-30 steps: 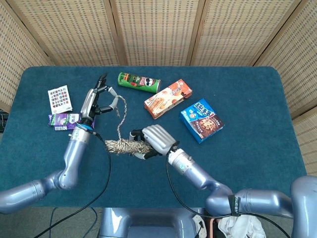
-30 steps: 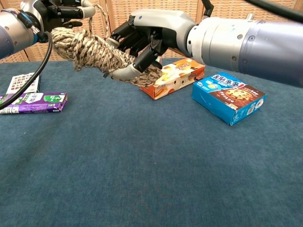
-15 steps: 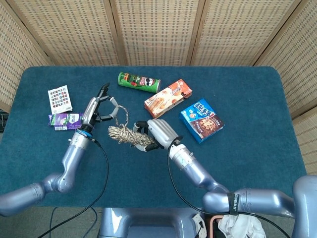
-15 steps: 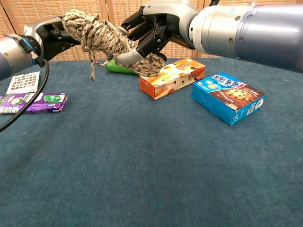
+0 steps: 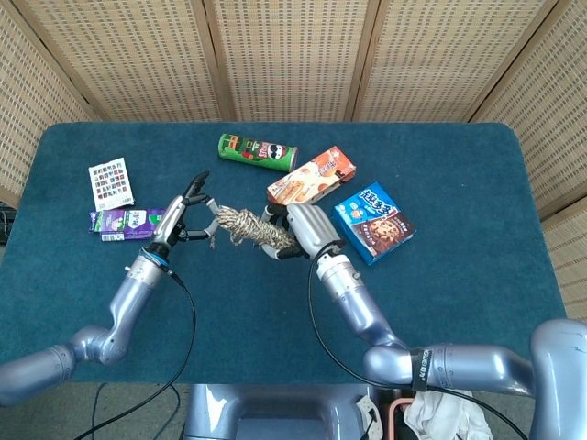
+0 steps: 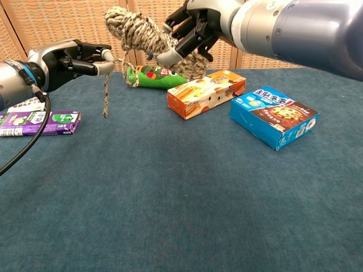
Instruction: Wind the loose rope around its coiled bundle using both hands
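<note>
The coiled rope bundle point(image 5: 249, 227) point(image 6: 143, 31) is beige and brown and is held up above the table. My right hand point(image 5: 307, 230) point(image 6: 195, 25) grips its right end, fingers wrapped around it. The loose rope point(image 6: 106, 85) runs from the bundle's left end to my left hand point(image 5: 181, 214) point(image 6: 76, 58), which pinches it at the fingertips. Below that pinch a short tail hangs straight down. In the head view the left hand lies just left of the bundle, and the rope between them is short.
On the blue table point(image 5: 459, 275) lie a green chip can point(image 5: 258, 151) point(image 6: 153, 76), an orange snack box point(image 5: 311, 181) point(image 6: 206, 93), a blue cookie box point(image 5: 373, 221) point(image 6: 274, 115), a purple carton point(image 5: 124, 222) point(image 6: 37, 122) and a patterned card point(image 5: 110, 181).
The right hand has carried the bundle further from the robot. The left hand has dropped and pulled back, and the rope between them is shorter, its tail now dangling.
</note>
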Available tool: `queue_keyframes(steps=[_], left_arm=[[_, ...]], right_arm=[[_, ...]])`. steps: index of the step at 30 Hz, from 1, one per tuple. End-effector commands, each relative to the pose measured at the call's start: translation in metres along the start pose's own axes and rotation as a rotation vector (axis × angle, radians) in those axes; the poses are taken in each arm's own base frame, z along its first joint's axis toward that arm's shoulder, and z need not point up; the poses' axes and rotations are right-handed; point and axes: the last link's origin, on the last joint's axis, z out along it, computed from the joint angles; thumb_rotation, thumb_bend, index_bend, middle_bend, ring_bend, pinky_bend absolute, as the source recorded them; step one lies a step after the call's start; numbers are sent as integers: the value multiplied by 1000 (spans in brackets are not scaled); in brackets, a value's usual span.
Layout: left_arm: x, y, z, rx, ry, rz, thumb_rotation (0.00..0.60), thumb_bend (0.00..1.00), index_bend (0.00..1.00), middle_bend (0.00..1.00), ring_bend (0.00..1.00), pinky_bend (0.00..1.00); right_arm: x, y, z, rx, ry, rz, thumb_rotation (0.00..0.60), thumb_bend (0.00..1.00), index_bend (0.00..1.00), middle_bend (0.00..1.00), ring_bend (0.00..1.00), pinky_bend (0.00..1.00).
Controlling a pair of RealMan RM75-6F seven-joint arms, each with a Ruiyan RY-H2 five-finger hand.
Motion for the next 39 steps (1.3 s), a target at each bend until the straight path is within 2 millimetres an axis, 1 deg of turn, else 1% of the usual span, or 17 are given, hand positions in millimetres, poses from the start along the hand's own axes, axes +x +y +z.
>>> queue_keyframes(steps=[1,9,17,19,21,24,25,26,27,28,29,31,35,38,39], left_arm=[[2,-3,-2,5,-5,15,600,490,734,0,0,0],[5,-8,-7,15,-20,37,600,489,734,0,0,0],[-1,-10,-9,25,-47,23,600,489,734,0,0,0],[-1,-9,-10,23,-47,22,600,489,712,0,0,0],[1,-7,-10,16,-45,18,600,489,645,0,0,0],[4,-5,-11,10,-42,11,600,460,400,0,0,0],[7,-3,-11,2,-36,16,600,401,278,0,0,0],[9,-2,-12,-3,-32,18,600,306,155,0,0,0],[11,-2,-13,-7,-32,19,600,237,89,0,0,0],[12,-1,-14,-10,-31,20,600,120,18,0,0,0],[14,0,-15,-14,-31,21,600,61,0,0,0,0],[20,3,-18,-20,-33,29,600,5,0,0,0,0],[36,6,-31,-36,-12,46,600,0,0,0,0,0],[52,5,-41,-48,36,97,600,0,0,0,0,0],[60,3,-47,-50,62,139,600,0,0,0,0,0]], right_arm=[[2,-2,5,-37,38,-14,600,622,698,736,554,813],[6,-5,10,-85,69,-11,600,623,698,736,554,814],[9,-7,13,-117,98,4,600,623,698,736,554,815],[10,-7,12,-118,98,0,600,624,698,736,554,814],[9,-7,11,-115,92,-5,600,624,698,736,554,814],[9,-7,9,-108,85,-8,600,623,698,736,554,814],[8,-7,8,-101,81,-12,600,624,698,736,554,814],[8,-7,7,-95,79,-16,600,624,698,736,554,814],[9,-7,7,-90,77,-19,600,624,698,736,554,814],[9,-7,6,-86,76,-23,600,624,698,736,554,814],[9,-7,6,-82,75,-27,600,624,698,736,554,814],[10,-6,5,-74,71,-28,600,624,698,736,554,814],[13,-4,3,-62,70,-39,600,623,698,736,554,814],[16,-4,2,-61,75,-39,600,624,698,736,554,814],[17,-3,1,-61,77,-40,600,623,698,736,554,814]])
